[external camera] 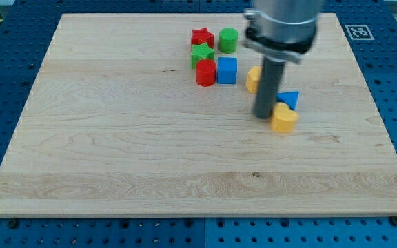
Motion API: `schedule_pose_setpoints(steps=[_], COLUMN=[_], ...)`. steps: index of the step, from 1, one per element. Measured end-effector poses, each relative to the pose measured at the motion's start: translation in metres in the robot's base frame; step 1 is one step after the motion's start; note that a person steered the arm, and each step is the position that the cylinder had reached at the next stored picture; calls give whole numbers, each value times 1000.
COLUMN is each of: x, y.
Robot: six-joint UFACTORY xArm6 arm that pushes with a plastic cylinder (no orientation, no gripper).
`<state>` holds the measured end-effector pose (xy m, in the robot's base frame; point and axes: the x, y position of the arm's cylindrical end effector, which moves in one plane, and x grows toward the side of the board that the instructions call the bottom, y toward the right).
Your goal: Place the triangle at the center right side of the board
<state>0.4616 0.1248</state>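
Blue pegboard bench (5, 103) all round, holes in a regular grid; a black-and-white marker tag (358, 32) sits off the board's top right corner. On the bench lies a pale wooden board (116, 145), filling most of the view.

Arm (282, 24): grey cylinder body coming in from the view's top, right of centre, dark collar below it, then the straight dark rod. No pincer on this rig, so nothing to read as apart or together. My tip (264, 116) is down on the board, just left of the yellow block nearest the view's bottom and seemingly against it.

Blocks, all in the upper middle and right of centre:
- blue cube (227, 70), touching a red cylinder (206, 73) on its left.
- green star (202, 54) just above those two.
- red star (202, 37) above the green star.
- green cylinder (228, 40) right of the red star, close beside it.
- yellow block (284, 118), rounded, shape not clear, right of my tip.
- second yellow block (252, 79), partly hidden behind the rod; shape cannot be told.
- blue triangle (290, 99): the task's thing. Right of the rod, touching the top of the lower yellow block, right of the board's centre but well short of its right edge.
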Motion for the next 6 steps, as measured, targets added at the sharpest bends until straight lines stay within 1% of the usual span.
schedule_pose_setpoints(steps=[1, 2, 3, 4, 5, 6], x=[0, 10, 33, 5, -13, -10], y=[21, -16, -28, -14, 21, 86])
